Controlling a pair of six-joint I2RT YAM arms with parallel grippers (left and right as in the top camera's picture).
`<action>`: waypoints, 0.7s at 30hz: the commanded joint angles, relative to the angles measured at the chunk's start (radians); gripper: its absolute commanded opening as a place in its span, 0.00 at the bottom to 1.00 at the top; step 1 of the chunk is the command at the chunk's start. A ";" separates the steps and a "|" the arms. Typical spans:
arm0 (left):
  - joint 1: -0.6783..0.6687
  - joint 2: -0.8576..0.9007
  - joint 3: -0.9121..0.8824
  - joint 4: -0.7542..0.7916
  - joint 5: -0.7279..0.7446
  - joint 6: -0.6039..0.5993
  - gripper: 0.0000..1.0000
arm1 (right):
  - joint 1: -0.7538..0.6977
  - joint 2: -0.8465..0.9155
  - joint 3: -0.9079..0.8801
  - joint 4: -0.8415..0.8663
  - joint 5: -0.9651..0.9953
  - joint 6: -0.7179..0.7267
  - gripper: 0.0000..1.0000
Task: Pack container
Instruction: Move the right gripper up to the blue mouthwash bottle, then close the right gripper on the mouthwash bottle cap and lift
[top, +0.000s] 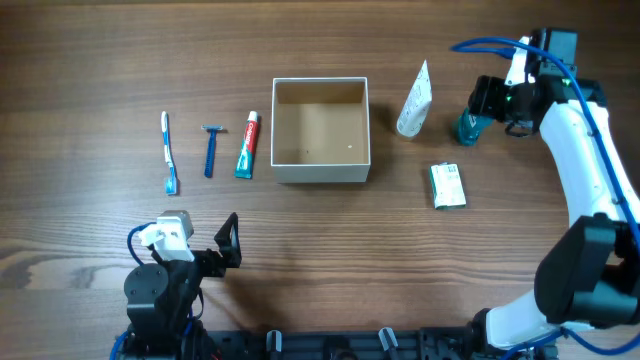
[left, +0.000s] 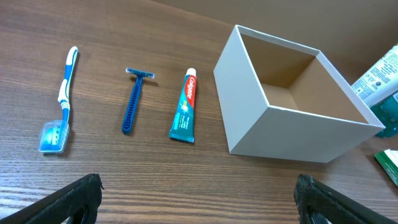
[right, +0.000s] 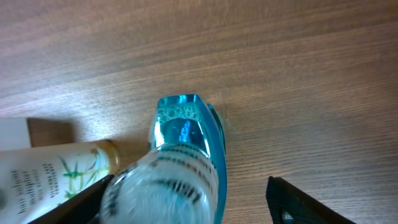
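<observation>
The container (top: 320, 171) is a square open box with white walls and a tan inside, standing at the table's middle; it also shows in the left wrist view (left: 292, 134). A teal mouthwash bottle (top: 467, 129) stands at the far right. My right gripper (top: 479, 107) is open and straddles the bottle (right: 186, 134): one finger is at its side and the other stands apart. My left gripper (top: 230, 243) is open and empty near the front edge, with bare wood between its fingers (left: 199, 199).
A toothbrush (top: 168, 152), a blue razor (top: 210, 150) and a toothpaste tube (top: 246, 146) lie in a row left of the box. A white lotion tube (top: 414, 100) stands between the box and the bottle. A green-and-white packet (top: 447, 185) lies in front of it.
</observation>
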 joint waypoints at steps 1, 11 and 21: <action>-0.006 0.000 -0.018 -0.004 0.046 0.012 1.00 | 0.002 0.037 0.025 0.000 0.020 -0.003 0.73; -0.006 0.000 -0.018 -0.004 0.046 0.012 1.00 | 0.002 0.043 0.025 0.031 0.020 -0.021 0.62; -0.006 0.000 -0.018 -0.004 0.046 0.012 1.00 | 0.004 0.045 0.025 0.021 -0.006 -0.029 0.59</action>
